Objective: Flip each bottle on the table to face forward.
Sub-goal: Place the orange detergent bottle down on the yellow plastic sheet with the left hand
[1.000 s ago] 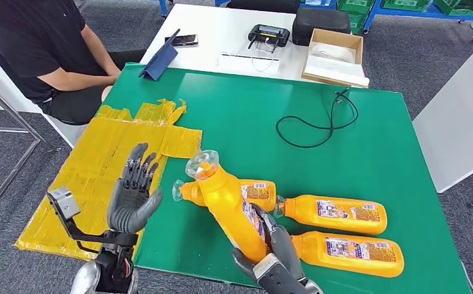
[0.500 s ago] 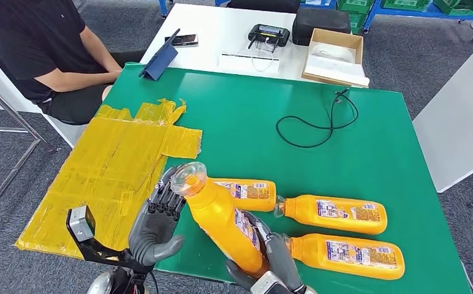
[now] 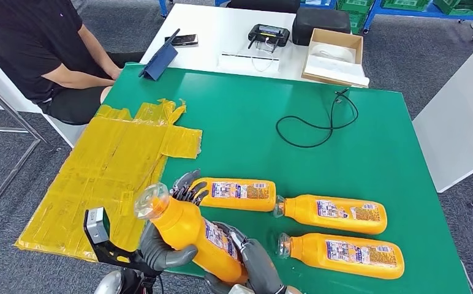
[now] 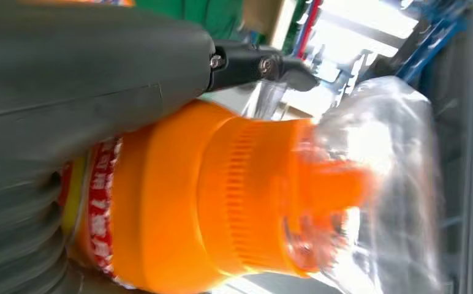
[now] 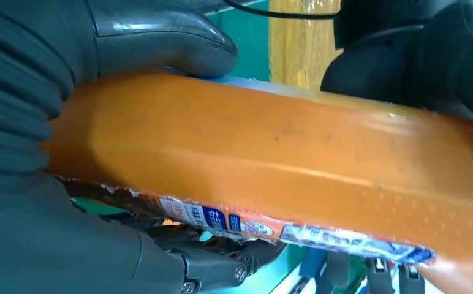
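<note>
I have the orange bottle (image 3: 191, 233) lifted off the green table (image 3: 356, 153), tilted, at about 6 o'clock in my head view near the table's front edge. Its clear cap (image 3: 151, 201) points toward 10 o'clock and its base toward 4 o'clock. My right hand (image 3: 252, 266) is wrapped around the lower body of the bottle, thumb on one side and fingers on the other, clamped on it. My left hand (image 3: 166, 242) cups the upper body just below the neck from the 8 o'clock side, fingers curled around it, so both hands grip the same bottle. In my left wrist view the ribbed orange neck (image 4: 252, 196) and clear cap sit just past my thumb.

Three more bottles lie flat on the table, labels up: one (image 3: 237, 194) at 12 o'clock from my held bottle, just beyond my left fingertips, one (image 3: 335, 214) at 2 o'clock, and one (image 3: 344, 255) at 3 o'clock, near my right hand.
</note>
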Robot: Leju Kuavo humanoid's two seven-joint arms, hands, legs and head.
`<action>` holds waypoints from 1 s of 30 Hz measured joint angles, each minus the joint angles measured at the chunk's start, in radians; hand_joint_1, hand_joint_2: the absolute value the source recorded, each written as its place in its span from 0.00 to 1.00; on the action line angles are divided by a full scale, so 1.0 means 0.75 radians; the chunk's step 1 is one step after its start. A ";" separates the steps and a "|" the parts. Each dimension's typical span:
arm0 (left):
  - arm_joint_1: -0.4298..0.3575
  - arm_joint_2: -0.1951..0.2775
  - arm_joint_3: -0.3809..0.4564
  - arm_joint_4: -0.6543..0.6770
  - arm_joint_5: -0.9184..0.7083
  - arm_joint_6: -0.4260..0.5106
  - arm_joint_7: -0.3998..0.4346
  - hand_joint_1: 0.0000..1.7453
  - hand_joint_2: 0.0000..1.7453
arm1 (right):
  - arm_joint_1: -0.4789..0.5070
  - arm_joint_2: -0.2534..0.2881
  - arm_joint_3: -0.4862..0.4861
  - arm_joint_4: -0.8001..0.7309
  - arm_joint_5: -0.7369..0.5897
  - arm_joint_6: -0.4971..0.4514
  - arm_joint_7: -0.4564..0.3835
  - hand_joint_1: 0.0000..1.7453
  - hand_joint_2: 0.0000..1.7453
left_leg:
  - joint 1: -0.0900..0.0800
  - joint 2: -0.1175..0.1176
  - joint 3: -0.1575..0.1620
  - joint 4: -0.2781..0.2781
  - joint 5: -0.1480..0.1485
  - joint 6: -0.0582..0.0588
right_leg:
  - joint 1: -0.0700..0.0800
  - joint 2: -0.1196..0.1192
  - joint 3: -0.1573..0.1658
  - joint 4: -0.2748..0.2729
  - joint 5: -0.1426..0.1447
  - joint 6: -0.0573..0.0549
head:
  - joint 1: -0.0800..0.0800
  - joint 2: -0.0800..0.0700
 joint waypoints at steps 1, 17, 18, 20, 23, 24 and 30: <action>0.000 0.003 -0.003 0.002 -0.015 0.001 -0.007 1.00 1.00 | -0.007 -0.004 0.008 0.004 0.000 -0.002 0.003 1.00 1.00 | 0.000 0.000 0.000 0.000 0.000 0.000 | 0.000 0.000 0.000 0.000 0.000 0.000 | 0.000 0.000; -0.018 0.015 -0.022 0.009 -0.145 -0.022 -0.081 1.00 1.00 | -0.030 -0.033 0.044 0.019 -0.001 -0.021 0.016 1.00 1.00 | 0.000 0.000 -0.001 0.000 0.000 0.000 | 0.000 0.000 0.000 0.000 0.000 0.000 | 0.000 0.000; -0.018 0.015 -0.023 0.009 -0.146 -0.022 -0.082 1.00 1.00 | -0.030 -0.033 0.046 0.019 -0.001 -0.021 0.016 1.00 1.00 | 0.000 0.000 -0.001 0.000 0.000 0.000 | 0.000 0.000 -0.001 0.000 0.000 0.000 | 0.000 0.000; -0.018 0.015 -0.024 0.009 -0.147 -0.022 -0.083 1.00 1.00 | -0.030 -0.034 0.047 0.019 -0.001 -0.021 0.016 1.00 1.00 | 0.000 0.000 -0.001 0.000 0.000 0.000 | 0.000 0.000 -0.001 0.000 0.000 0.000 | 0.000 0.000; -0.018 0.015 -0.027 0.009 -0.149 -0.022 -0.084 1.00 1.00 | -0.030 -0.034 0.048 0.019 -0.001 -0.021 0.016 1.00 1.00 | 0.000 0.000 -0.001 0.000 0.000 0.000 | 0.000 0.000 -0.001 0.000 0.000 0.000 | 0.000 0.000; -0.018 0.015 -0.027 0.009 -0.154 -0.022 -0.086 1.00 1.00 | -0.030 -0.034 0.048 0.019 -0.001 -0.022 0.016 1.00 1.00 | 0.000 0.000 -0.001 0.000 0.000 0.000 | 0.000 0.000 -0.001 0.000 0.000 0.000 | 0.000 0.000; -0.023 0.014 -0.028 0.006 -0.249 0.019 -0.108 1.00 1.00 | -0.026 -0.035 0.046 0.019 0.027 -0.065 0.025 0.00 1.00 | 0.000 0.000 -0.001 0.000 0.000 0.000 | 0.000 0.000 -0.001 0.000 0.000 0.000 | 0.000 0.000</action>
